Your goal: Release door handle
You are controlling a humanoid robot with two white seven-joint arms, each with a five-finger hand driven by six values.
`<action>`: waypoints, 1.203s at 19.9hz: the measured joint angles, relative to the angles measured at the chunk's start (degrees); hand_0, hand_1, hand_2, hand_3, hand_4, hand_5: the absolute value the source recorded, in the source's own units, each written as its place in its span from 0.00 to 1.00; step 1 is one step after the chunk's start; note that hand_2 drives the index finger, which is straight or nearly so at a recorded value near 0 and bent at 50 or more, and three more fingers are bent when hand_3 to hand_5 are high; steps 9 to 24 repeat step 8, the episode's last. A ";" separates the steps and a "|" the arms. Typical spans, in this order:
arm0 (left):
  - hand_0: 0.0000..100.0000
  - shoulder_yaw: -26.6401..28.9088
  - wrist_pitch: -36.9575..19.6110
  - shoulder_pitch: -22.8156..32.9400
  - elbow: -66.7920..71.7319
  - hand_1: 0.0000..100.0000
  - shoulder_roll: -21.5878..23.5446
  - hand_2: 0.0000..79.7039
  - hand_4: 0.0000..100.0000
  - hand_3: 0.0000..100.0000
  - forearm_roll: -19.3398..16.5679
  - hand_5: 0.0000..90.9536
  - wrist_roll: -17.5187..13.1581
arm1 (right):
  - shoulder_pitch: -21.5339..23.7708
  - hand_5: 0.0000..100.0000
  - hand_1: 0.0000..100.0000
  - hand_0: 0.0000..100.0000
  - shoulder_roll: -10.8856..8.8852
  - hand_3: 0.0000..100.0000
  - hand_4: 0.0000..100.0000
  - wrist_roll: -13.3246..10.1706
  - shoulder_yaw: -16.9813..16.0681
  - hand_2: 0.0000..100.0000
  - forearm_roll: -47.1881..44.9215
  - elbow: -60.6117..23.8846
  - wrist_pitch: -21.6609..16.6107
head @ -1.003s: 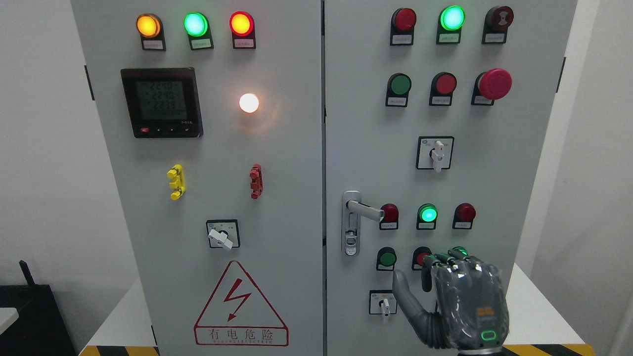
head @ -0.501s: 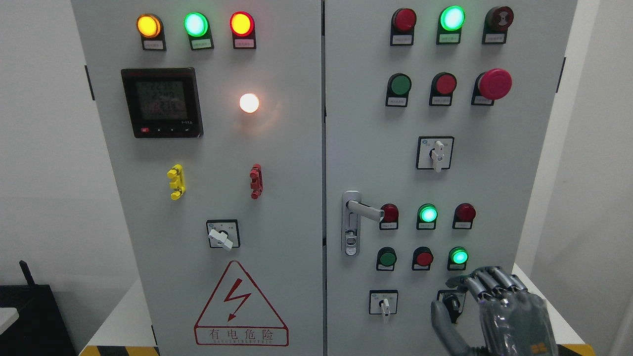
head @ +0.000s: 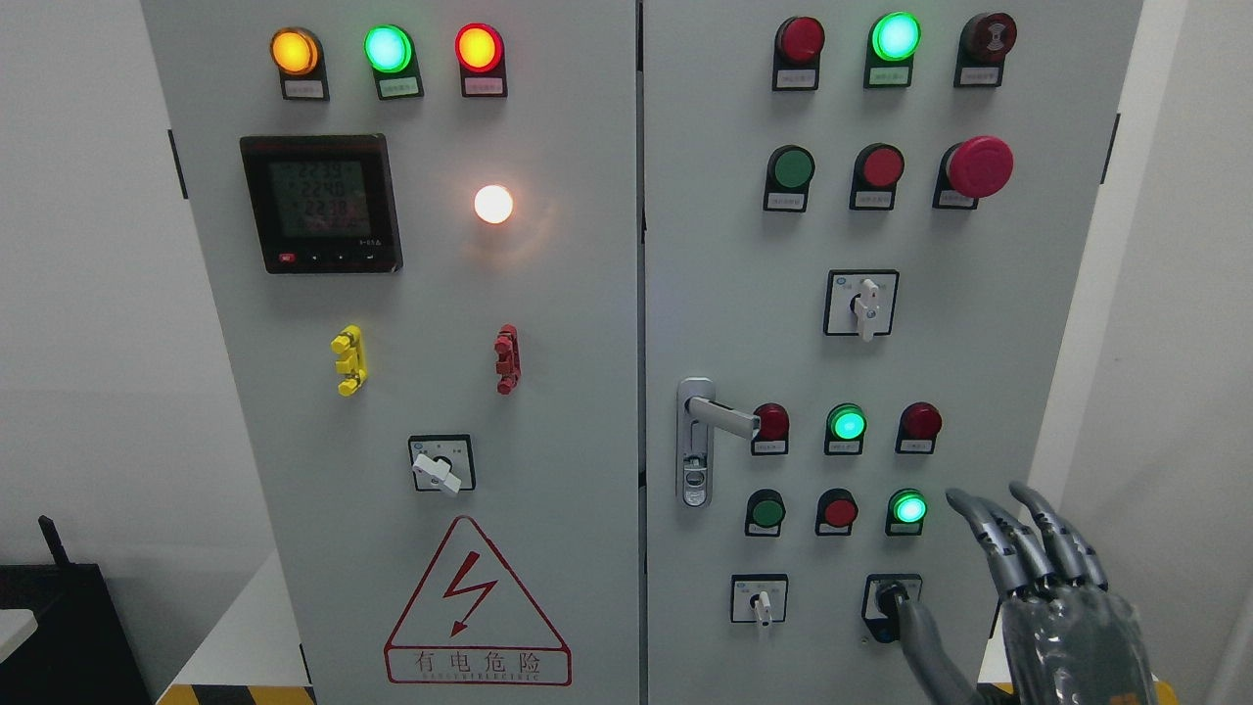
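The silver door handle (head: pixel 722 416) sits on the right cabinet door (head: pixel 724 245), its lever pointing right from a tall lock plate (head: pixel 694 443). Nothing touches it. My right hand (head: pixel 1028 578) is at the lower right, well away from the handle, fingers stretched out and empty, thumb near a black rotary switch (head: pixel 889 597). The left arm does not show.
Round lamps and push buttons (head: pixel 847 424) fill the right door, with a red mushroom stop (head: pixel 979 165) at the top. The left door (head: pixel 421 294) carries a meter (head: pixel 321 203), a lit white lamp (head: pixel 492 204) and a warning triangle (head: pixel 476 607).
My right hand has drifted right, away from the buttons below the handle, and its fingers have straightened from curled to stretched out. The handle has not moved.
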 measured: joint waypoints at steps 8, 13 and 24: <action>0.12 0.00 0.00 0.00 0.00 0.39 0.00 0.00 0.00 0.00 0.00 0.00 0.00 | 0.49 0.00 0.07 0.46 -0.18 0.08 0.00 0.59 -0.24 0.02 -0.36 -0.45 -0.46; 0.12 0.00 0.00 0.00 0.00 0.39 0.00 0.00 0.00 0.00 0.00 0.00 0.00 | 0.49 0.00 0.07 0.46 -0.18 0.08 0.00 0.59 -0.24 0.02 -0.36 -0.45 -0.46; 0.12 0.00 0.00 0.00 0.00 0.39 0.00 0.00 0.00 0.00 0.00 0.00 0.00 | 0.49 0.00 0.07 0.46 -0.18 0.08 0.00 0.59 -0.24 0.02 -0.36 -0.45 -0.46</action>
